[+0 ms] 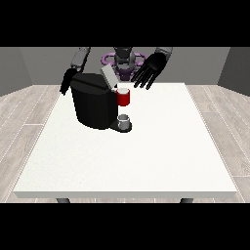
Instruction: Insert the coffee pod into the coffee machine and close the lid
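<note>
Coffee machine (pixel 93 105) is sitting on the white desk (pixel 146 156), big, black and blocky. It is looking heavy to me, so I am thinking it will not slide when I push on it. Its grey lid (pixel 108 75) is standing up, tilted open, at the top. The red pod holder (pixel 123 98) is sticking out at the machine's front, and something pale is sitting in its top. I am guessing that is the coffee pod (pixel 123 91), but it is too small for me to be sure. A little grey cup (pixel 124 120) is waiting below on the machine's base.

My hand at the view's right (pixel 149 72) is hanging just above and beside the red holder, with its fingers spread wide and holding nothing. My hand at the view's left (pixel 65 82) is peeking out behind the machine, and I cannot tell how it is set.

I am thinking the pod is light, small and hard. The lid is looking stiff and thin, so I am planning to press on its top edge with flat fingers and swing it down gently.
</note>
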Available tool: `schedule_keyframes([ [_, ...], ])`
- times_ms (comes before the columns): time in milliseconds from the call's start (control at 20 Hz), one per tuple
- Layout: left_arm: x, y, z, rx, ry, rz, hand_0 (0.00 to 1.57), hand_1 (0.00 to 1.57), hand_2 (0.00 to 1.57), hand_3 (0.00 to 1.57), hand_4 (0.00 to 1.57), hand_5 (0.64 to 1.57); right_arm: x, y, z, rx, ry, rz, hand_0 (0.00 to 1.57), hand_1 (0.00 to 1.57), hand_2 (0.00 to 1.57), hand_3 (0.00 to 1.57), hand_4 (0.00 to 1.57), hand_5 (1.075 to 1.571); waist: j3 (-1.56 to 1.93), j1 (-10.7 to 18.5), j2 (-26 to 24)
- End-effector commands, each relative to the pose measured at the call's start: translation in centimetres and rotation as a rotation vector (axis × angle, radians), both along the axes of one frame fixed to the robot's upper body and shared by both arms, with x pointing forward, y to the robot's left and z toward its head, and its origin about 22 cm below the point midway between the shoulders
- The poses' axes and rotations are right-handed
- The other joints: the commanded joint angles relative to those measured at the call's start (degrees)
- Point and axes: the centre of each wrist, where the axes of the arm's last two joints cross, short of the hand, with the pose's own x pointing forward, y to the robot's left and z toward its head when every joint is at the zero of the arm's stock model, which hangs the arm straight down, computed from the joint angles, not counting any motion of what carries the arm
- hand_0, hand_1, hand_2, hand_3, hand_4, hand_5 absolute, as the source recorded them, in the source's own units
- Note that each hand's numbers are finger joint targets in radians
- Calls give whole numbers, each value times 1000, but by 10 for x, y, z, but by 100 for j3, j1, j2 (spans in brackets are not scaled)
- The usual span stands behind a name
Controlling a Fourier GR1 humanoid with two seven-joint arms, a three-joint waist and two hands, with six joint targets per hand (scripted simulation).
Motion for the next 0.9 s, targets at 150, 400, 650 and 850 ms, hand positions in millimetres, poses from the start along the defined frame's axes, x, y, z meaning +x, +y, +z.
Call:
schedule_keyframes([
  [150,-10,-23,-82,-546,147,-67,0,0,0,0,198,1571,-26,-23,-35,12,101,-67,0,0,0,0,0,1571,-17,627,-909],
  [400,-46,-18,-184,-955,315,-1,0,0,0,0,0,1571,-59,-40,-64,28,153,-116,0,0,0,0,0,1571,-18,1175,-1667],
  [650,-92,-27,-257,-1019,526,72,0,0,0,0,421,1571,-63,-29,-61,99,146,-45,0,0,0,0,0,1571,-4,1611,-2637],
  [850,-103,-16,-268,-1005,583,135,0,0,0,0,442,1571,-40,-24,-24,76,80,98,0,0,0,0,0,1571,-3,1637,-2840],
])
